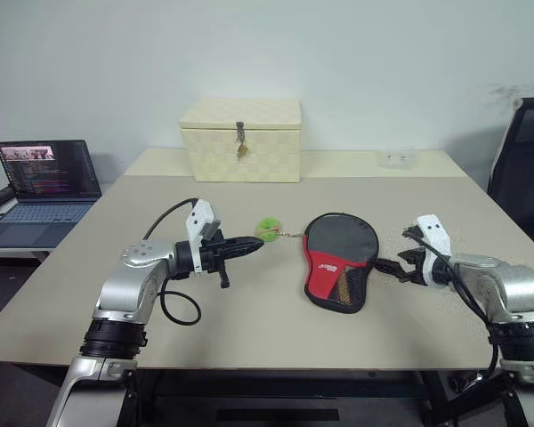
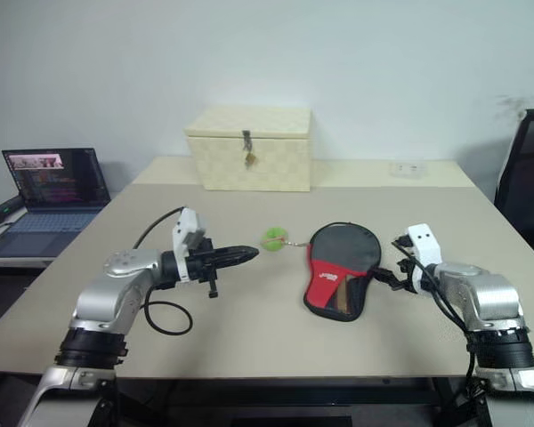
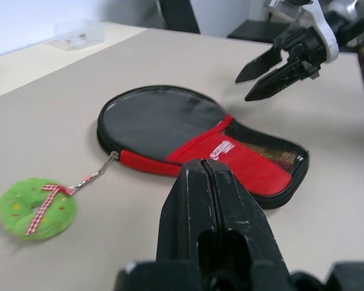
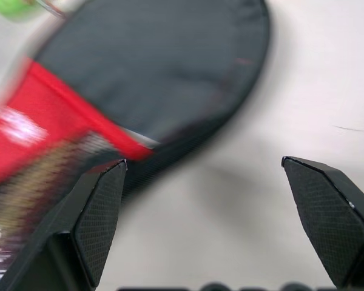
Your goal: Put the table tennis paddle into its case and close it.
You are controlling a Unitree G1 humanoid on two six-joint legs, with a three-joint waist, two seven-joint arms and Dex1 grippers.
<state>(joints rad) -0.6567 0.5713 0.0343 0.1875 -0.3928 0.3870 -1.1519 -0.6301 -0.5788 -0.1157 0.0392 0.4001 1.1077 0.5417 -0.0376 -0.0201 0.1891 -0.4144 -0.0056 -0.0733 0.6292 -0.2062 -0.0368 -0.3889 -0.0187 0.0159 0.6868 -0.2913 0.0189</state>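
One case (image 1: 340,262) is lying flat mid-table, round end pointing to 12 o'clock, red panel and mesh pocket toward 6. Looks zipped around the head; the paddle isn't showing separately, so it's probably already inside, but the handle end is hard to read, can't confirm the zip is fully run. Green zipper tag (image 1: 269,228) is sitting on its chain at 10 o'clock of the case, just beside the rim.

Left gripper (image 1: 249,244) is hovering at 9 o'clock of the case, fingers pinched fully together, holding nothing, tip near the tag. Right gripper (image 1: 402,264) is sitting at 3 o'clock, fingers spread wide, empty, angled down toward the case edge.

Step in hand, my read: checking or finishing closure. Doing it well: right pinning the handle end flat, left pulling the tag along the seam line, not upward, so the fabric isn't bunching.

Cream box (image 1: 241,139) is staying out of it at 11 o'clock, well apart.
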